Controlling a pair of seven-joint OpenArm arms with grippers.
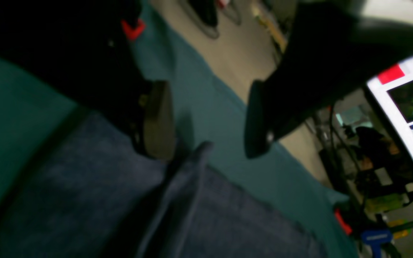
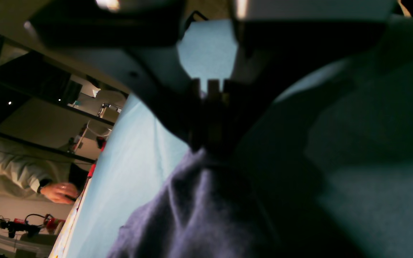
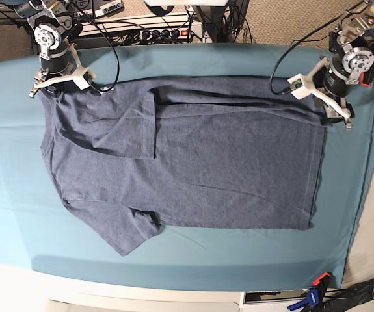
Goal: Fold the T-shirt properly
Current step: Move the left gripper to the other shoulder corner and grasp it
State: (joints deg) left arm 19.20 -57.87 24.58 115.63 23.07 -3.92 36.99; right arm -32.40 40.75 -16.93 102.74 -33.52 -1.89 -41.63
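The table cloth [image 3: 11,214] covers the work surface. The T-shirt [image 3: 206,175] lies spread flat on it, far edge already folded inward. The right gripper [image 2: 210,143] is clamped on a pinch of shirt fabric at the shoulder corner, likely to anchor it. The left gripper [image 1: 206,118] stands wide above the hem corner, holding nothing.

Both arms: black cylindrical wrist housings with white brackets and black cables looping off behind. Left gripper [image 1: 210,118] has dark fingers [image 1: 158,120] with flat greyish pads and a red marking on the housing.
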